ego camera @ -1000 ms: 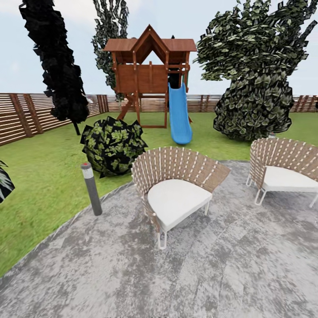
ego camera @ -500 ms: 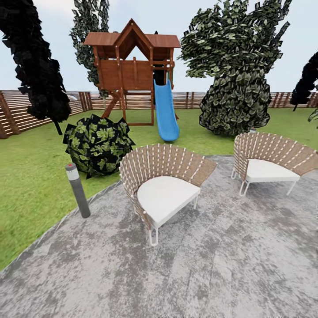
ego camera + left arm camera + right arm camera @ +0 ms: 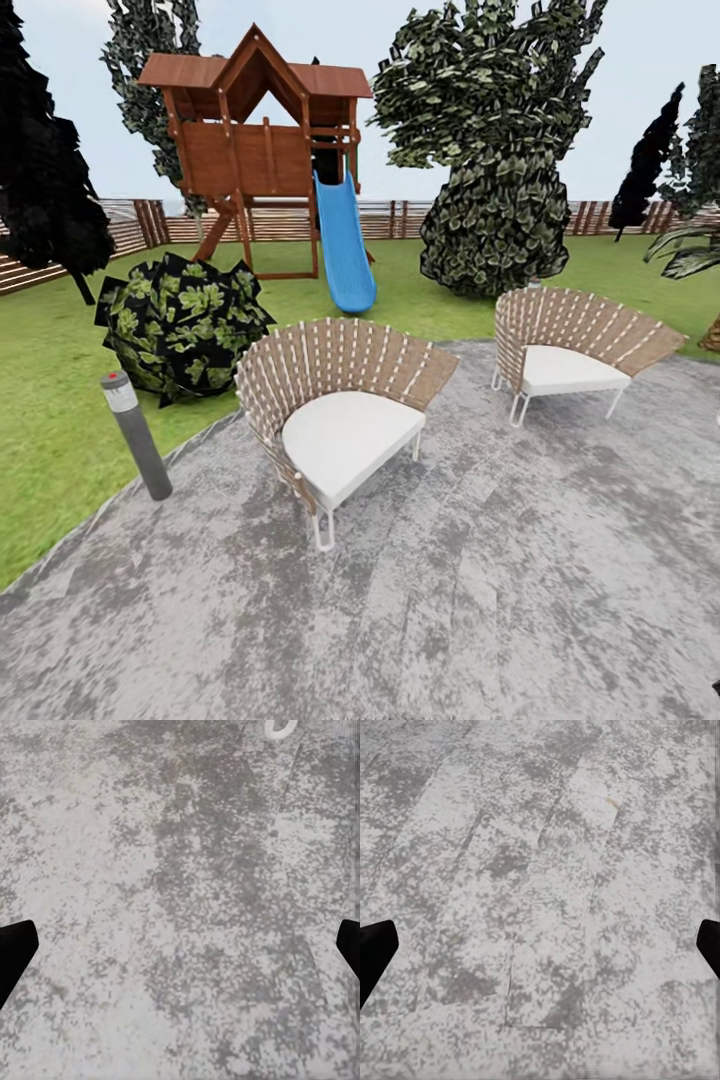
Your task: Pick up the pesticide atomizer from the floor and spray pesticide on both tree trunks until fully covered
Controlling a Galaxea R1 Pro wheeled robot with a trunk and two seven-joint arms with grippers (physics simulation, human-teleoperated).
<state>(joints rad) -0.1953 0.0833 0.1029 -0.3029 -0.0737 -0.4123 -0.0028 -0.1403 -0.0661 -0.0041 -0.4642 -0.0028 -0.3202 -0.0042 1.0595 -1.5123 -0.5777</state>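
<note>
Two wicker chairs are sitting on paving beside a red-topped bollard; a blue slide is leaning behind.

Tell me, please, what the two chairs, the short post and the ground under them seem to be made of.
The near chair and the far chair look like woven tan wicker strips on thin white metal legs, with matte white cushions. The short post seems dull grey metal or concrete, with a pale head and red cap. The paving looks like mottled grey stone, rough and unpolished, in long slabs with faint joints.
</note>
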